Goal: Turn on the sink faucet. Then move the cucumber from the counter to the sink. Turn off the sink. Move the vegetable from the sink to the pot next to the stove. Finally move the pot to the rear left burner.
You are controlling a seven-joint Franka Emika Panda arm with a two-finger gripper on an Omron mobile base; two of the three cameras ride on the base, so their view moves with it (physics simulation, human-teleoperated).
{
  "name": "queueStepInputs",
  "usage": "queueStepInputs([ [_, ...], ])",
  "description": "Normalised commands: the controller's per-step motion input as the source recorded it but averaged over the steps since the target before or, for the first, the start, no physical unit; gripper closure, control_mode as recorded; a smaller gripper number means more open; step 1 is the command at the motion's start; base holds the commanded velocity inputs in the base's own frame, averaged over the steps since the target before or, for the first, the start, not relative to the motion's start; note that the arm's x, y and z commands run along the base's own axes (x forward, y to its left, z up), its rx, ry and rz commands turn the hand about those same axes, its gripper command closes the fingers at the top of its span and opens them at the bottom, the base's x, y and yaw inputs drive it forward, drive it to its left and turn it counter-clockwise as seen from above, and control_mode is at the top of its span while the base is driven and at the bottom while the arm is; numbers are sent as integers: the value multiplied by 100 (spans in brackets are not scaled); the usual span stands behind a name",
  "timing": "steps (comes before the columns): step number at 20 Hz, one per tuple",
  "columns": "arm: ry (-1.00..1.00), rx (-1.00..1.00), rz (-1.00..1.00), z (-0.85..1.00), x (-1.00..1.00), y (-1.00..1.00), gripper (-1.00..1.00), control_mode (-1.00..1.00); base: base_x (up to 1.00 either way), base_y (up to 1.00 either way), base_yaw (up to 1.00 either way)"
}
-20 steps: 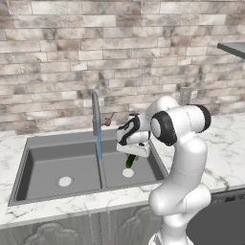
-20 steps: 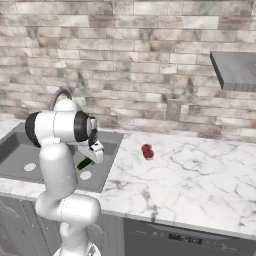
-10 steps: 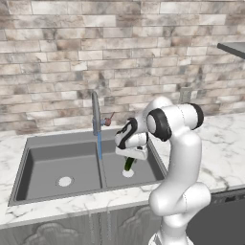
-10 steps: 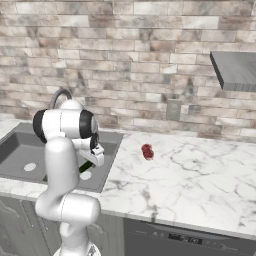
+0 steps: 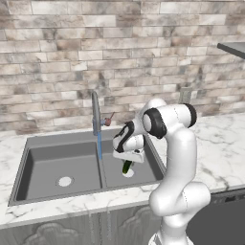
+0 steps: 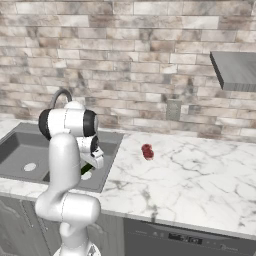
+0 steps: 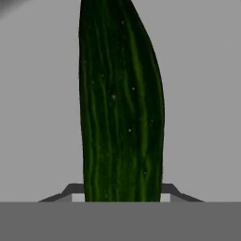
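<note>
Against a brick-backed marble bench (image 5: pixel 225 143), with sink faucet (image 5: pixel 95 115) running, lowering cucumber (image 5: pixel 127 166) clamped in end effector (image 5: pixel 128 160) into sink (image 5: pixel 57 160)'s right basin; shutoff, potting, burner move remaining.

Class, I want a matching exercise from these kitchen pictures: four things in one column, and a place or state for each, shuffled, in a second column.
Things
1. dark green elongated cucumber
2. small red object
3. thin blue water stream
4. round pale drain

Places or states
A. on the white marble counter
B. on the left basin floor
C. held in the robot's claw
D. falling from the grey gooseneck faucet

Pairs: 1-C, 2-A, 3-D, 4-B
</note>
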Motion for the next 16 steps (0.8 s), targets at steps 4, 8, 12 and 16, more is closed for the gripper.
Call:
queueStepInputs([
  [4, 0, 0, 0, -7, 6, 5, -100, -100, 0, 0, 0],
  [8, 0, 0, 0, 13, -5, 0, -100, -100, 0, 0, 0],
  [12, -7, 0, 0, 57, -23, 0, -100, -100, 0, 0, 0],
  [16, -9, 0, 0, 67, -26, 0, -100, -100, 0, 0, 0],
])
